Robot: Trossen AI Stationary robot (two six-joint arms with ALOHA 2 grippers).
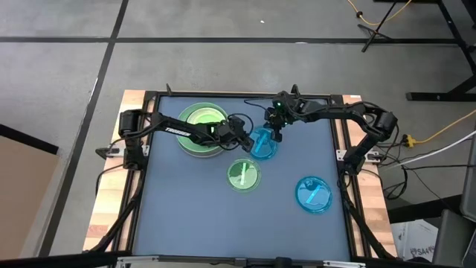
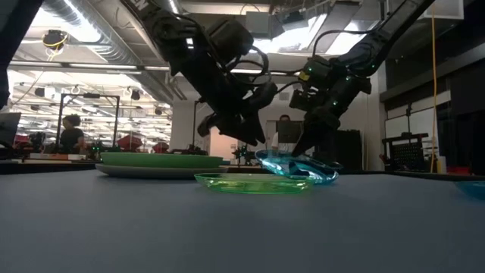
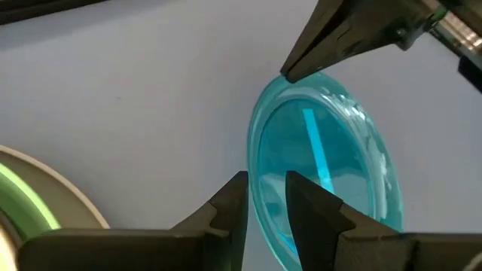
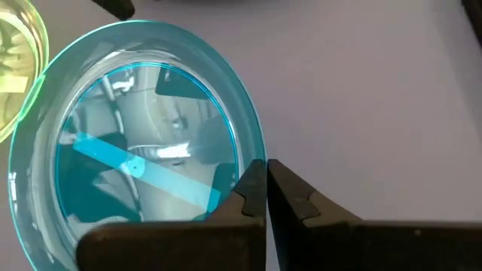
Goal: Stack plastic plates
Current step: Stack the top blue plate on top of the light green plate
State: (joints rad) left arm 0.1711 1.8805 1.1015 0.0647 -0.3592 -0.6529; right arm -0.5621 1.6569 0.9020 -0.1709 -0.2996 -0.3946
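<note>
Two robot arms meet at one small blue plate [image 1: 263, 143] in the middle of the table [image 1: 186, 216]. The left gripper [image 3: 265, 197] holds its fingers open around the rim of this blue plate on one side. The right gripper [image 4: 266, 188] pinches the rim on the other side, with its fingers pressed close together on the edge. In the low view the blue plate [image 2: 297, 168] is tipped up a little, with one edge off the table. Maybe one arm is passing it to the other, so it can reach the pile.

The pile [image 1: 202, 128] sits just beside the blue plate, on the left arm's side. It has a big green plate on top and a grey one under it. That looks like the place where all the plates should go.

A small green plate [image 1: 243, 174] lies flat near the blue plate, toward the front of the table. Another blue plate [image 1: 312, 194] lies farther off, on the right arm's side. These two are not stacked yet.
</note>
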